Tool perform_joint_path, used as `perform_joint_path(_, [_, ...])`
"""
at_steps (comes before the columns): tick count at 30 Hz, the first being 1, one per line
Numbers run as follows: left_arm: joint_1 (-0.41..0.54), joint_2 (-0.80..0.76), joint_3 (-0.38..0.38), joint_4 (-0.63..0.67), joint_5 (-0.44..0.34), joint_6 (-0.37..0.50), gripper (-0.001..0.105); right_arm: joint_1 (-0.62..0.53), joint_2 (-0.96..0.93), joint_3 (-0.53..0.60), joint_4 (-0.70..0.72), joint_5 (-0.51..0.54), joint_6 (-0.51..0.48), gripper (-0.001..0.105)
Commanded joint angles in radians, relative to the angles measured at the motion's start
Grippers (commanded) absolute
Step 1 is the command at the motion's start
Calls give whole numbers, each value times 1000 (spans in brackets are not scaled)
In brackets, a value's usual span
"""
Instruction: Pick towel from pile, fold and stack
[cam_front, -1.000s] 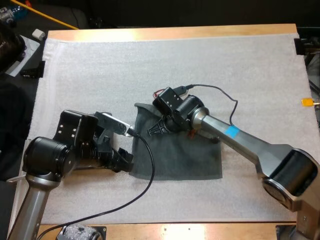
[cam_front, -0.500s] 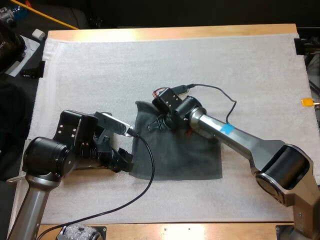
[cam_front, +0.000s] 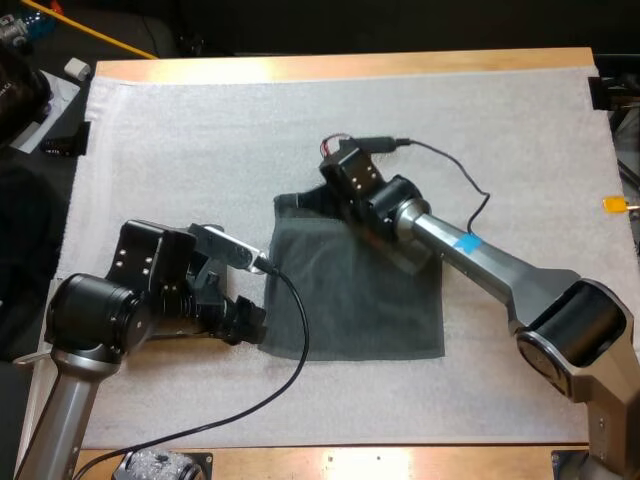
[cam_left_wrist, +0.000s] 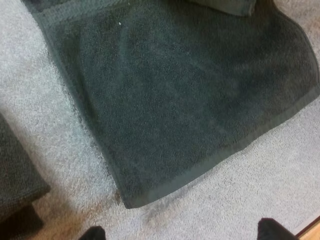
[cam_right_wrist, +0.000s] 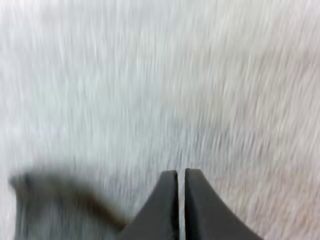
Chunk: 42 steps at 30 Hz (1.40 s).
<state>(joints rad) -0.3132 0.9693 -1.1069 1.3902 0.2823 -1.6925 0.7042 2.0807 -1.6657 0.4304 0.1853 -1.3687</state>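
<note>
The dark towel (cam_front: 360, 300) lay mostly flat in the middle of the white mat (cam_front: 180, 140). The left gripper (cam_left_wrist: 181, 231) stood wide open just beside the towel's left edge, near its front corner. The right gripper (cam_right_wrist: 181, 173) was at the far edge, fingers pressed together, with the far left corner beside them. Wide bare mat lay beyond the far and right edges.

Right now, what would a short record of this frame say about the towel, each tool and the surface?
towel: one dark towel, mostly spread flat, its far right part folded over; another, folded, at the left
surface: white mat on a wooden table
left tool: open, low at the towel's near left corner, clear of it
right tool: shut on nothing, over the mat beside the towel's far edge
</note>
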Motion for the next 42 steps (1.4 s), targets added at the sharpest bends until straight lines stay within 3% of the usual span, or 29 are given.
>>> perform_joint_path(1, [-1, -3, -2, 14, 4, -6, 58, -18, -26, -19, -50, 59, 11, 0])
perform_joint_path(15, [-5, -5, -3, 12, 4, -5, 58, -3, -210, -33, 436, 176, -78, 0])
perform_joint_path(17, [-2, -1, -1, 4, 1, -3, 58, -12, -218, -33, 389, 159, -81, 0])
perform_joint_path(20, [-4, 1, -1, 2, 2, -4, 58, -11, -235, -34, 494, 120, -112, 1])
perform_joint_path(24, [-4, 2, -1, -1, 3, -4, 58, -9, -237, -30, 619, -52, -153, 0])
perform_joint_path(29, [-6, 2, 0, -1, 6, -3, 58, -1, -231, -5, 642, -172, -173, 0])
perform_joint_path(40, [-2, 0, 0, 2, 5, -4, 58, -40, -289, 220, 570, -76, -162, 1])
perform_joint_path(42, [-1, -3, -2, 3, 0, -7, 59, -42, -268, 201, 565, -103, -163, 0])
